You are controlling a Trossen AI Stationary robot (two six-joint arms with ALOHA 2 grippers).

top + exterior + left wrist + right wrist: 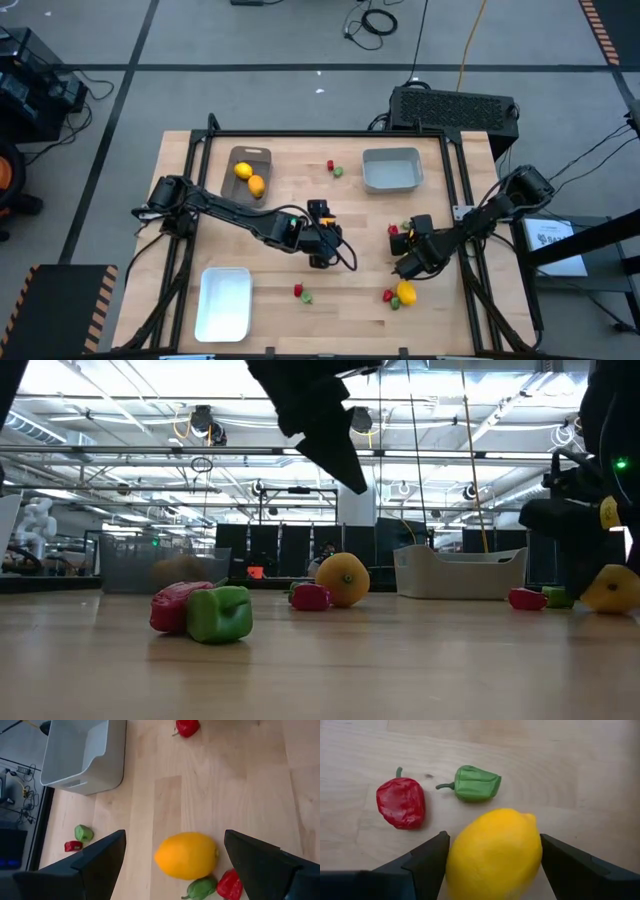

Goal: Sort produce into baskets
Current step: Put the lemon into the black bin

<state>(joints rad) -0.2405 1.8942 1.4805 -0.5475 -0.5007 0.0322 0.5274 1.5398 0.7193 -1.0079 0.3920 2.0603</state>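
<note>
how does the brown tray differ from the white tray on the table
The brown tray sits at the table's far side, on the left; the white tray lies at the near edge, on the same side. The brown tray holds two yellow-orange fruits; the white tray holds nothing. The brown one is dark and looks smaller; the white one is pale and looks larger. Both are shallow, round-cornered rectangles on the left arm's half.

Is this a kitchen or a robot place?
Probably a robot lab or workshop, not a kitchen: cables trail across a grey floor, a wooden table carries two robot arms, and ceiling lights hang over a big open hall.
</note>
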